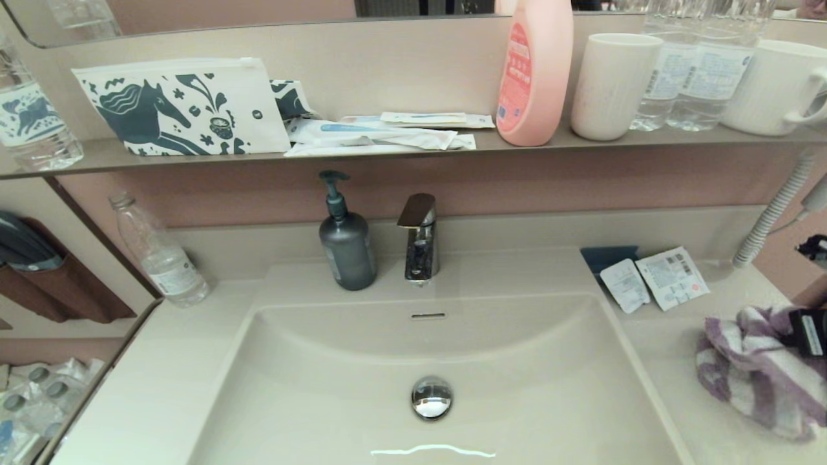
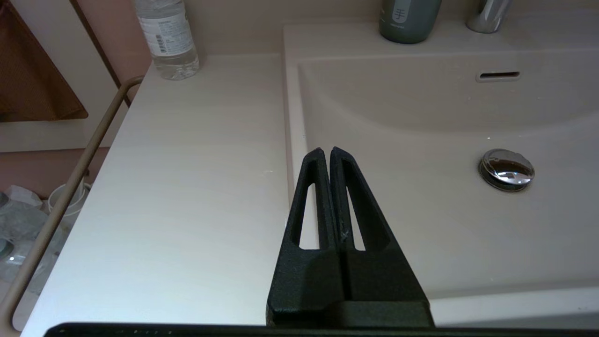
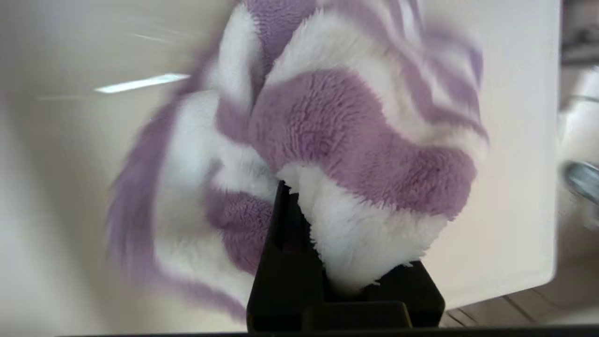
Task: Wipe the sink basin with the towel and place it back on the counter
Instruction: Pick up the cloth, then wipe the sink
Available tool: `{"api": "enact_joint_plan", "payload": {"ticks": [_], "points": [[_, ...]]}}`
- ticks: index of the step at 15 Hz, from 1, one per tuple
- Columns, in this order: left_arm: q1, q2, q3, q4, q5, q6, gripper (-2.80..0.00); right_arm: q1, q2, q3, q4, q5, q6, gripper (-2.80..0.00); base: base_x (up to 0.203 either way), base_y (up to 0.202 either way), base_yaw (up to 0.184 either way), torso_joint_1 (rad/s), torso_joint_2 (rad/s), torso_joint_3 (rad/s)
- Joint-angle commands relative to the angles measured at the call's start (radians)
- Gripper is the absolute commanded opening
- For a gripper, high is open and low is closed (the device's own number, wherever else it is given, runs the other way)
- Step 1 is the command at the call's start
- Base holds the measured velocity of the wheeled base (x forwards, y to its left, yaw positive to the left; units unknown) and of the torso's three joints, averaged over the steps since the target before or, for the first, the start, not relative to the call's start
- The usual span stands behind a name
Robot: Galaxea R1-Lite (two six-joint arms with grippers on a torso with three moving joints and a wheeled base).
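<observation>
The black right gripper (image 3: pixel 304 234) is clamped on a fold of the fluffy purple-and-white striped towel (image 3: pixel 346 140), which bunches beyond its fingers over the smooth cream counter (image 1: pixel 665 361) right of the wide cream sink basin (image 1: pixel 362 413). The black left gripper (image 2: pixel 326 152), fingers pressed together on nothing, hangs at the basin's left rim; the chrome round drain plug (image 2: pixel 507 169) lies beyond it.

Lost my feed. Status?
Right gripper shut on towel over right counter. Left gripper shut, idle at basin's left rim. Nothing blocking.
</observation>
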Motion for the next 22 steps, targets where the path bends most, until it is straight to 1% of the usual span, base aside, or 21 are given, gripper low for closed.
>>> {"api": "enact_joint_plan", "payload": {"ticks": [1,3,5,6,8,10,11,12,13,14,15,16,19,21,22], "points": [[0.000,0.001,0.000,0.000,0.000,0.000,-2.80,0.092,-0.104,-0.129,0.181,0.009,0.067,-2.80,0.000,0.000,0.000,0.000,0.00,0.000],[0.000,0.001,0.000,0.000,0.000,0.000,-2.80,0.299,-0.142,-0.285,0.333,0.015,0.195,-2.80,0.000,0.000,0.000,0.000,0.00,0.000],[0.000,0.001,0.000,0.000,0.000,0.000,-2.80,0.529,-0.152,-0.452,0.448,-0.012,0.329,-2.80,0.000,0.000,0.000,0.000,0.00,0.000],[0.000,0.001,0.000,0.000,0.000,0.000,-2.80,0.628,-0.140,-0.515,0.487,-0.042,0.390,-2.80,0.000,0.000,0.000,0.000,0.00,0.000],[0.000,0.001,0.000,0.000,0.000,0.001,-2.80,0.820,-0.073,-0.623,0.542,-0.129,0.522,-2.80,0.000,0.000,0.000,0.000,0.00,0.000],[0.000,0.001,0.000,0.000,0.000,0.000,-2.80,0.954,0.027,-0.703,0.565,-0.171,0.657,-2.80,0.000,0.000,0.000,0.000,0.00,0.000],[0.000,0.001,0.000,0.000,0.000,0.000,-2.80,0.988,0.060,-0.762,0.567,-0.174,0.711,-2.80,0.000,0.000,0.000,0.000,0.00,0.000],[0.000,0.001,0.000,0.000,0.000,0.000,-2.80,1.005,0.086,-0.832,0.570,-0.160,0.741,-2.80,0.000,0.000,0.000,0.000,0.00,0.000],[0.000,0.001,0.000,0.000,0.000,0.000,-2.80,1.016,0.107,-0.899,0.573,-0.129,0.758,-2.80,0.000,0.000,0.000,0.000,0.00,0.000],[0.000,0.001,0.000,0.000,0.000,0.000,-2.80,1.034,0.127,-0.955,0.575,-0.079,0.771,-2.80,0.000,0.000,0.000,0.000,0.00,0.000],[0.000,0.001,0.000,0.000,0.000,0.000,-2.80,1.069,0.135,-0.971,0.572,-0.041,0.777,-2.80,0.000,0.000,0.000,0.000,0.00,0.000],[0.000,0.001,0.000,0.000,0.000,0.000,-2.80,1.085,0.133,-0.973,0.568,-0.017,0.780,-2.80,0.000,0.000,0.000,0.000,0.00,0.000],[0.000,0.001,0.000,0.000,0.000,0.000,-2.80,1.089,0.085,-0.973,0.529,0.097,0.780,-2.80,0.000,0.000,0.000,0.000,0.00,0.000],[0.000,0.001,0.000,0.000,0.000,0.000,-2.80,1.089,0.071,-0.971,0.531,0.111,0.782,-2.80,0.000,0.000,0.000,0.000,0.00,0.000],[0.000,0.001,0.000,0.000,0.000,0.000,-2.80,1.087,0.071,-0.946,0.543,0.109,0.781,-2.80,0.000,0.000,0.000,0.000,0.00,0.000]]}}
